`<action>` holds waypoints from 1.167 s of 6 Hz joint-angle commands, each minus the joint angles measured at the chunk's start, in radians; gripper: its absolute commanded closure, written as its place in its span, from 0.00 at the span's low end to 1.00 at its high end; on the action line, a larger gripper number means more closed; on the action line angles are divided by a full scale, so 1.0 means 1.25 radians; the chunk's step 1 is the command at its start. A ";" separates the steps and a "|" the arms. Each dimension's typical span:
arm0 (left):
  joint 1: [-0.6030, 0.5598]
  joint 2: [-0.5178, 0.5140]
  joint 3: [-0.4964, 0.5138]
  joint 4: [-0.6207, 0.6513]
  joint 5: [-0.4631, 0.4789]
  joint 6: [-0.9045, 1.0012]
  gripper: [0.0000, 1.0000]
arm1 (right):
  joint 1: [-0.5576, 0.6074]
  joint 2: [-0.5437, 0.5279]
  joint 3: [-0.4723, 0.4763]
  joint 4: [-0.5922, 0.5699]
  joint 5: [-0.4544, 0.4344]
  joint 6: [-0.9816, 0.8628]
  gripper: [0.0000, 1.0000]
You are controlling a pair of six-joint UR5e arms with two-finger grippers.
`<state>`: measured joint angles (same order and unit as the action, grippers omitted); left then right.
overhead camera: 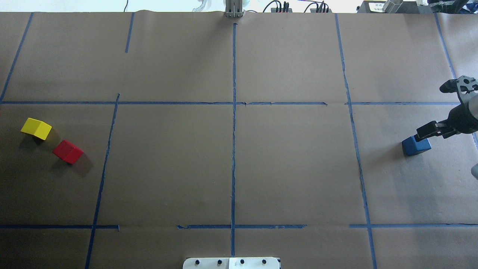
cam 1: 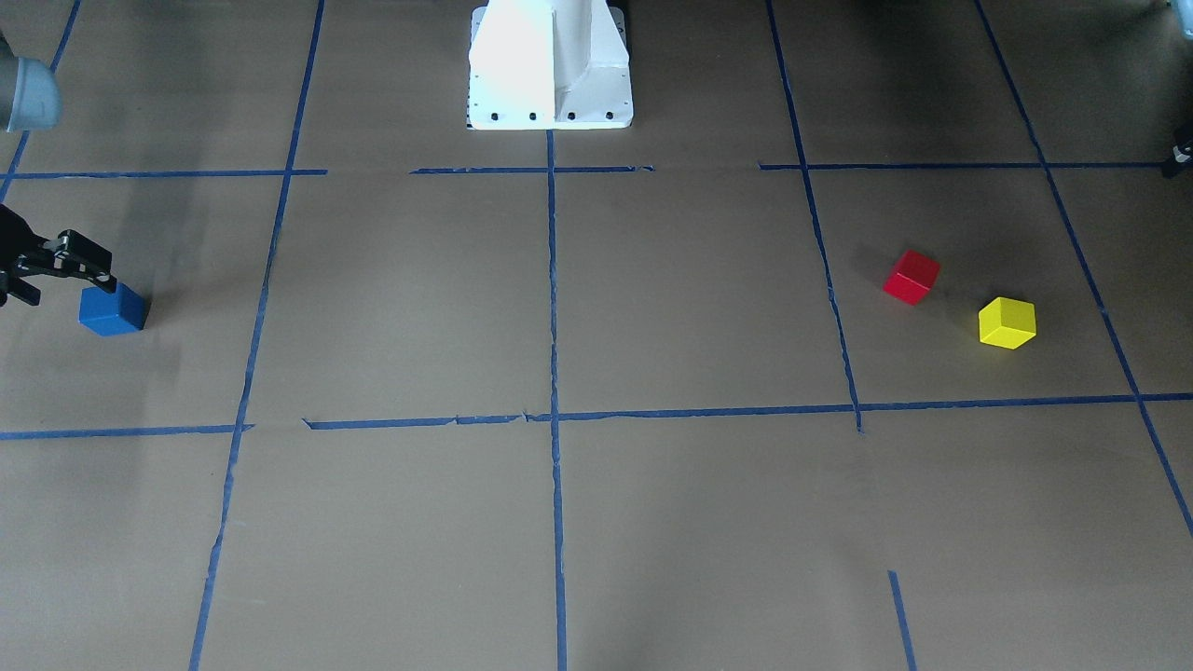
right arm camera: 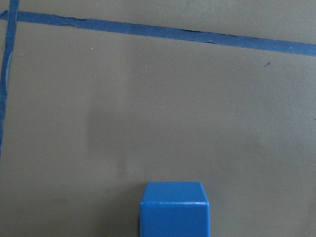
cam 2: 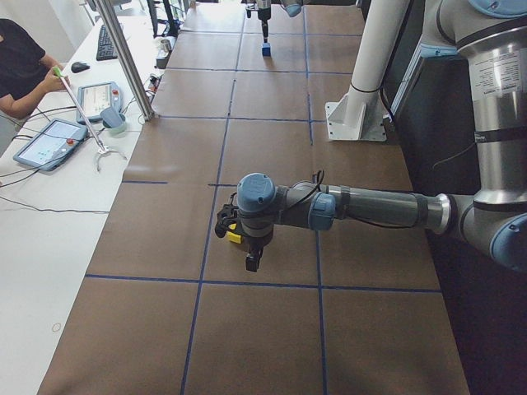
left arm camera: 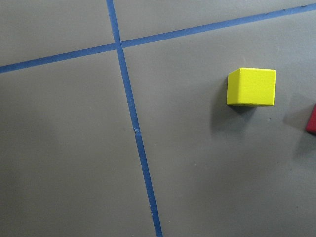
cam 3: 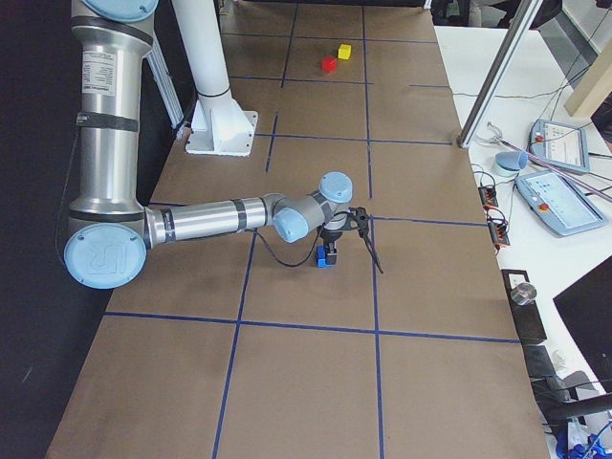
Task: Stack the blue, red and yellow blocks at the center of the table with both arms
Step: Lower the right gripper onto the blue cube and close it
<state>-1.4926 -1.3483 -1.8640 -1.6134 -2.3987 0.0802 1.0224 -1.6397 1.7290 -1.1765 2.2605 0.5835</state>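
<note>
The blue block [cam 1: 112,310] [overhead camera: 415,145] sits on the table at the robot's far right. My right gripper [cam 1: 63,280] [overhead camera: 425,133] points down just over it, jaws apart, holding nothing. The block fills the bottom of the right wrist view [right arm camera: 174,210]. The red block [cam 1: 911,277] [overhead camera: 68,151] and the yellow block [cam 1: 1007,323] [overhead camera: 36,128] lie close together at the far left. My left gripper [cam 2: 251,259] hangs high, off to the side of the yellow block [cam 2: 235,237]. It is open. The left wrist view shows the yellow block [left arm camera: 251,86].
Brown paper with a blue tape grid [overhead camera: 233,112] covers the table. The white robot base [cam 1: 550,65] stands at the robot's edge. A side table with tablets [cam 2: 45,141], a metal pole [cam 2: 123,58] and an operator lies beyond the far edge.
</note>
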 commanded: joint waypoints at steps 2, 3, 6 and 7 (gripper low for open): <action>0.000 0.000 0.000 -0.010 0.000 0.000 0.00 | -0.035 0.013 -0.043 0.001 -0.028 -0.005 0.01; 0.000 0.000 -0.001 -0.010 0.000 0.000 0.00 | -0.053 0.015 -0.043 0.001 -0.041 -0.002 0.01; 0.000 0.000 -0.001 -0.011 0.000 0.000 0.00 | -0.061 0.013 -0.047 0.002 -0.042 -0.008 0.95; 0.000 0.000 0.001 -0.011 0.000 0.001 0.00 | -0.062 0.027 -0.041 -0.001 -0.038 -0.010 1.00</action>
<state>-1.4927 -1.3484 -1.8642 -1.6275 -2.3992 0.0802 0.9462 -1.6174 1.6740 -1.1753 2.2095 0.5746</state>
